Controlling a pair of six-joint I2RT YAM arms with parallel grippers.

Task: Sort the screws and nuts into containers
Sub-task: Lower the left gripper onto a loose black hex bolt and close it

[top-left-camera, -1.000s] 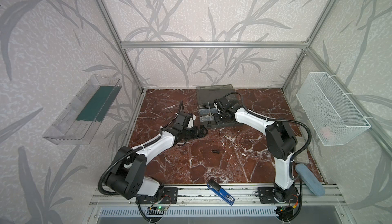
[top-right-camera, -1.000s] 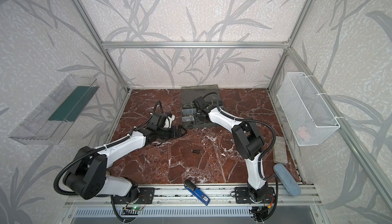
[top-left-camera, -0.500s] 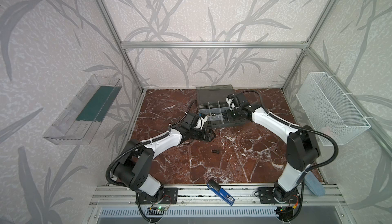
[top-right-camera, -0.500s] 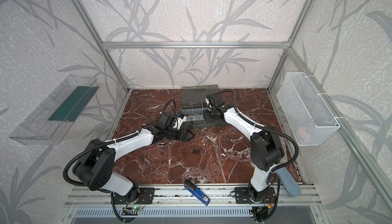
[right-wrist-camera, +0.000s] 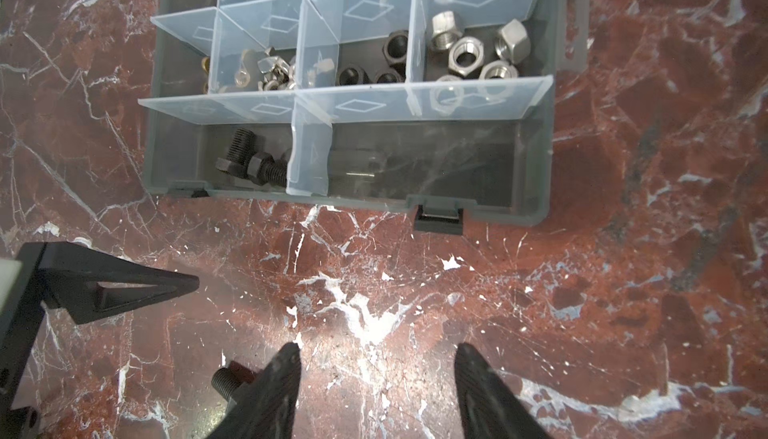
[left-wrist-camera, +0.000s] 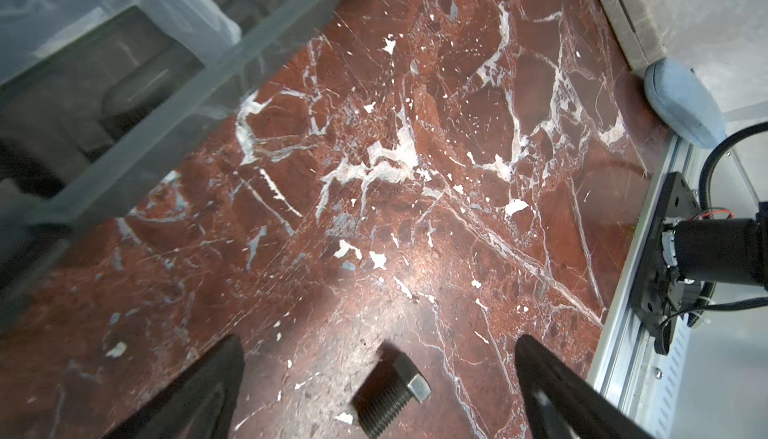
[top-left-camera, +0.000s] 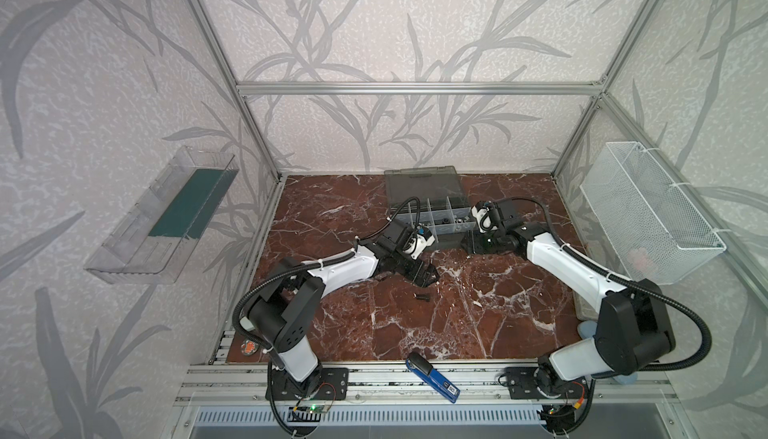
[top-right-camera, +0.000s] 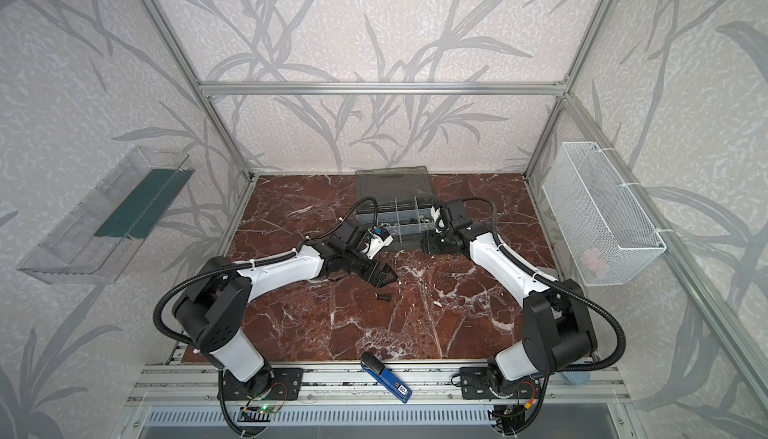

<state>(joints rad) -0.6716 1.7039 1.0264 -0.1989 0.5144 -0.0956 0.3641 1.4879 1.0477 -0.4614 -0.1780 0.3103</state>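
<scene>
Left gripper swung over screw — fingers spread either side; right gripper parted, empty

Marble tabletop as landmark: clear wall tray to left, white mesh basket to right, blue-black device at front edge, pale-blue pad at front-right corner.

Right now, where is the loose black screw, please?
In both top views the screw lies mid-table on the marble, just by the open left tool.
</scene>
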